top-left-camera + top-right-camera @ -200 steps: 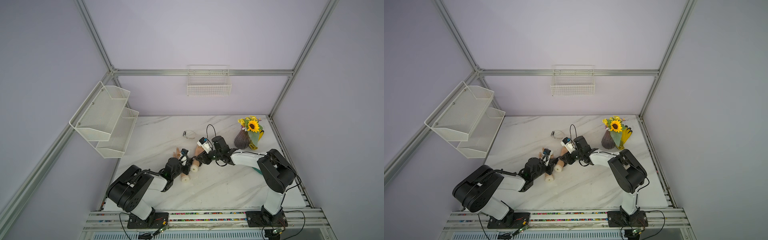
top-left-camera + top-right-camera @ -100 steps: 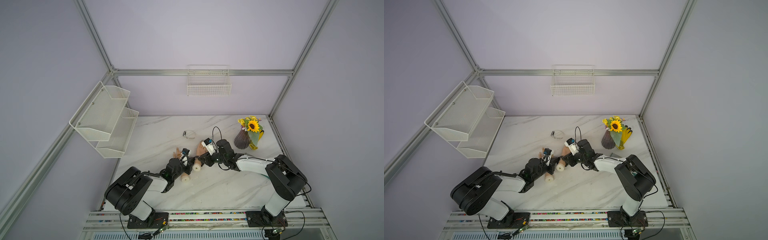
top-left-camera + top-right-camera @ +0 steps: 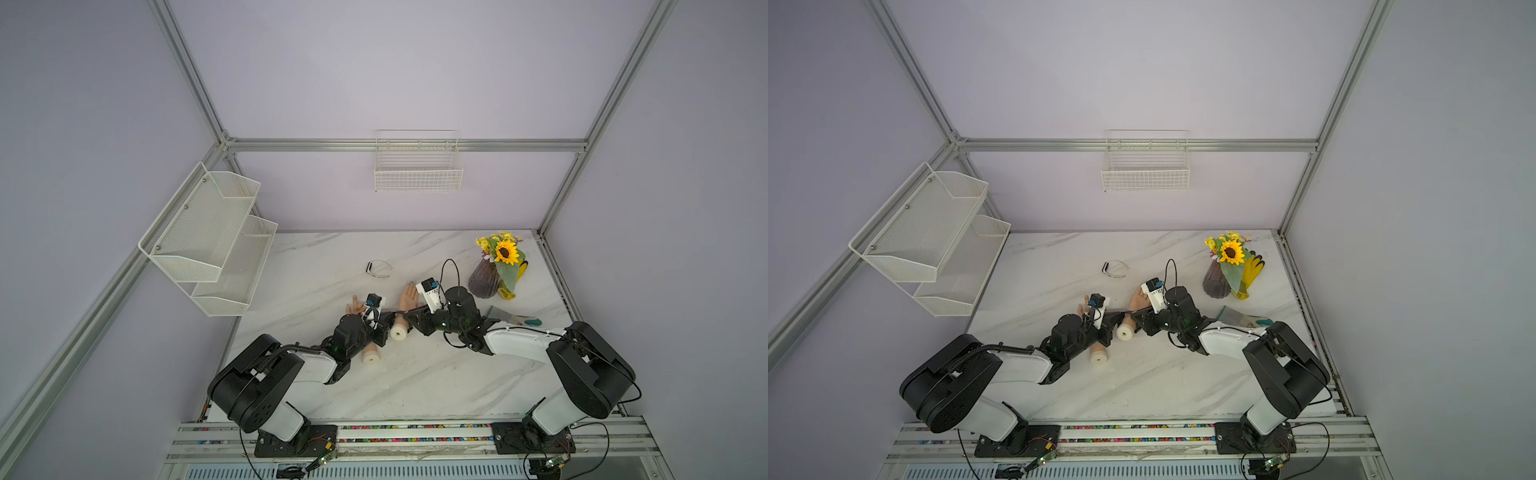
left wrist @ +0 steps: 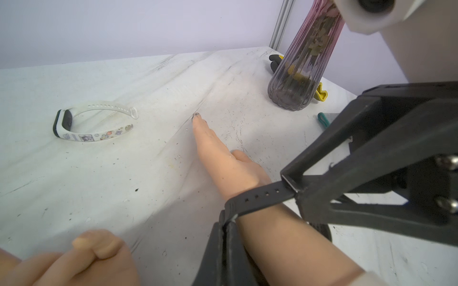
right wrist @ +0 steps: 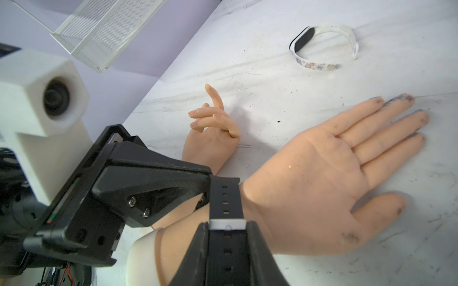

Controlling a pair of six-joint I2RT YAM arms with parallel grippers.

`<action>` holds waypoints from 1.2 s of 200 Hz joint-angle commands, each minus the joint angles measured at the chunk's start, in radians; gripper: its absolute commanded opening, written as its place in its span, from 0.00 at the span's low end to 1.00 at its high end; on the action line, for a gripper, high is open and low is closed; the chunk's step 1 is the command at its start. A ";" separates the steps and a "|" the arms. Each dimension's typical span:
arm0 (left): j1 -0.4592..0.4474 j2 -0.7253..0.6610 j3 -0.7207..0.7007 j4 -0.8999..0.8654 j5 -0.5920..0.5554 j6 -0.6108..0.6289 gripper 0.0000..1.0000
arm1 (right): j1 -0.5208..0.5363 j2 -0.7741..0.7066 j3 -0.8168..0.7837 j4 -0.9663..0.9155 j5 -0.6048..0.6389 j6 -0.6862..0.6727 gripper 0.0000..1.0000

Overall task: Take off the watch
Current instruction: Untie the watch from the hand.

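Note:
A black-strapped watch (image 5: 225, 198) is on the wrist of the flat-lying mannequin hand (image 5: 309, 183), which shows in both top views (image 3: 409, 296) (image 3: 1136, 300). My right gripper (image 5: 226, 247) is shut across the strap's width just behind the silver buckle (image 5: 226, 224). My left gripper (image 4: 226, 245) is shut, pinching the strap (image 4: 257, 198) at the side of the wrist. The two grippers (image 3: 388, 320) (image 3: 410, 319) meet over that wrist. The watch face is hidden.
A second mannequin hand (image 3: 355, 307) with curled fingers lies beside the left gripper. A white fitness band (image 3: 379, 269) lies farther back. A sunflower vase (image 3: 484, 282), a yellow glove (image 3: 517, 270) and a grey glove (image 3: 511, 318) sit at the right. A mesh shelf (image 3: 208, 241) hangs at the left.
The right wrist has shifted to the right and up a little, and its elbow has moved outward. The left arm has barely moved. Both grips on the strap are unchanged.

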 commanded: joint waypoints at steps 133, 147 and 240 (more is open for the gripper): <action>0.090 -0.008 -0.025 -0.094 -0.217 -0.040 0.02 | -0.066 -0.105 -0.076 0.036 0.054 0.038 0.17; 0.090 -0.005 -0.038 -0.032 -0.120 -0.017 0.10 | -0.064 -0.077 -0.056 0.038 -0.013 0.021 0.17; 0.088 0.002 -0.092 0.209 0.190 0.075 0.44 | 0.016 0.061 0.103 -0.086 -0.117 -0.124 0.17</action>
